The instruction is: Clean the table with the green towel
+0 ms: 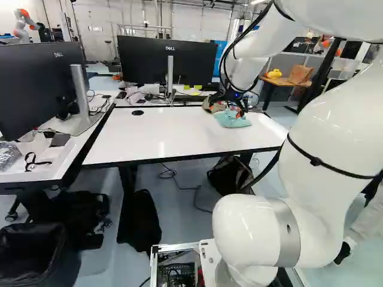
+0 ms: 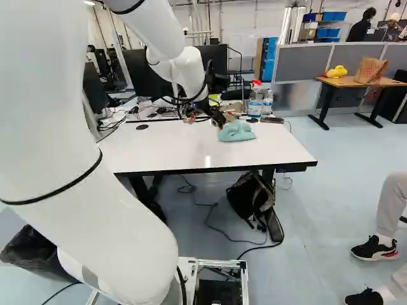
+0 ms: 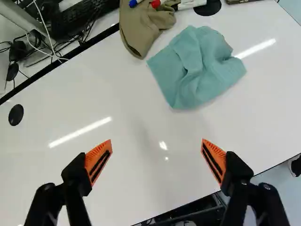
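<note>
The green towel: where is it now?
The towel lies crumpled on the white table, ahead of the open hand, beside the brown cloth.

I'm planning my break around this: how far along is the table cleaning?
Nothing shows as done; whether any wiping has happened, I can't tell. The open hand holds nothing; the green towel lies bunched ahead of it on the table. Left, most likely: grasp the towel, then wipe.
</note>
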You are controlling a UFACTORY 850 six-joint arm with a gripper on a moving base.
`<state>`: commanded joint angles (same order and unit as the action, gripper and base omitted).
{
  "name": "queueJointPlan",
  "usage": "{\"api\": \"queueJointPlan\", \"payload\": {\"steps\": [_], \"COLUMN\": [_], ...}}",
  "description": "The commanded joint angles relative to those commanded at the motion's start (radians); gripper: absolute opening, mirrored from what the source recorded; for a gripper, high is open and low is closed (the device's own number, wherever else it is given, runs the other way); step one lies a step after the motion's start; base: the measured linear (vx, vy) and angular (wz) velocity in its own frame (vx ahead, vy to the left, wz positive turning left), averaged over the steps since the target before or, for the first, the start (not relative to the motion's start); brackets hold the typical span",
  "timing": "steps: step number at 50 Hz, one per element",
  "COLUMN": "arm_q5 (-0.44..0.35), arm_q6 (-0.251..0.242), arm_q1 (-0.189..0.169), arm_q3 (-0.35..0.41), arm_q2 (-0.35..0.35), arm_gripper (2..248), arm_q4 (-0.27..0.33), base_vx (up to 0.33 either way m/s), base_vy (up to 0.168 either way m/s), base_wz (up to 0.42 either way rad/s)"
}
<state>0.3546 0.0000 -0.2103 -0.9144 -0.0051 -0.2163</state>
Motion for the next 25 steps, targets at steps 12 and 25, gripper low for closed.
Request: {"api": "queueJointPlan", "payload": {"steps": [12, 25], "arm_q5": [-0.005, -0.029], "arm_q6": [0.000, 0.000], "arm_q1": [0.001, 0.005], "arm_q3": [0.004, 0.020], "arm_q2": [0.001, 0.007], "arm_gripper": [247, 247], "arm_q4": [0.001, 0.005], "base_vx": [0.000, 0.000], "base_vy": [0.000, 0.000], "base_wz": [0.000, 0.000]}}
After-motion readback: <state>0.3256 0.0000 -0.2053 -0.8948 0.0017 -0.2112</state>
